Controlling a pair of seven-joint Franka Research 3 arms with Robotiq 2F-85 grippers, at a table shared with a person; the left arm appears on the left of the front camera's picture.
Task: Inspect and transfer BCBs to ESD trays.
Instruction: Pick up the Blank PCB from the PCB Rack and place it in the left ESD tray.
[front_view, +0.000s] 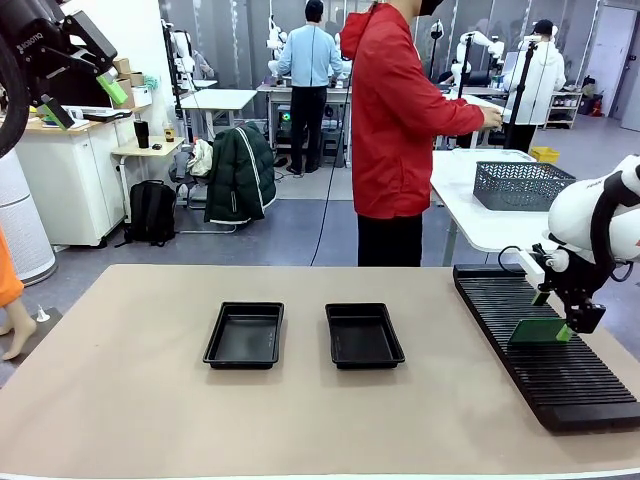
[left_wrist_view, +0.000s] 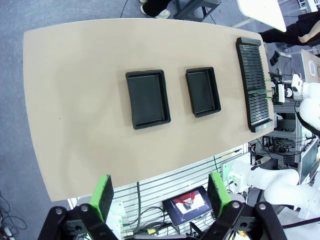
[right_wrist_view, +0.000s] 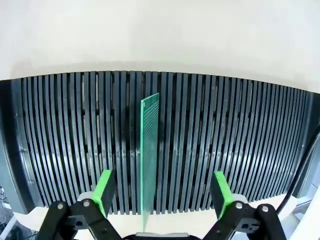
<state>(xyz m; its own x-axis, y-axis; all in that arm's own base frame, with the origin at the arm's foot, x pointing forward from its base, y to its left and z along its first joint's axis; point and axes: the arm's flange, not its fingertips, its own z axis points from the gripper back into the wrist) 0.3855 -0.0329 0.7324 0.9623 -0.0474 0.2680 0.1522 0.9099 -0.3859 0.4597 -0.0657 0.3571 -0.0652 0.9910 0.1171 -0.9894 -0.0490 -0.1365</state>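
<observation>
A workshop with other benches and people lies behind a broad tan table (front_view: 300, 430), and a person in a red jacket (front_view: 400, 120) stands at its far side, turned toward a side table with a grey wire-mesh basket (front_view: 520, 185). Along the table's right edge runs a long black slotted rack (front_view: 570, 385). Near the middle sit the two ESD trays (front_view: 245, 335) (front_view: 364, 335), side by side and apart, nothing in either. One BCB (right_wrist_view: 149, 150) stands on edge in a slot of the rack. The main risk, as I judge it, lies in the pick: the board stands a little nearer one pad than the other, so on closing that pad would likely meet it first and lean the thin board against a rib, bending it or jamming it in its slot. A lift not straight along the slot could also drag an edge on the ribs, or let the board swing and slip from a grip that catches only its upper part. The right arm reaches down over the rack, wrist bent so that the right fingers (right_wrist_view: 104, 192) point into the slots, spread wide on either side of the board and touching neither face. The left arm is held high above the table's left side, the left fingers (left_wrist_view: 103, 196) spread wide, holding nothing, looking down on trays and rack.
</observation>
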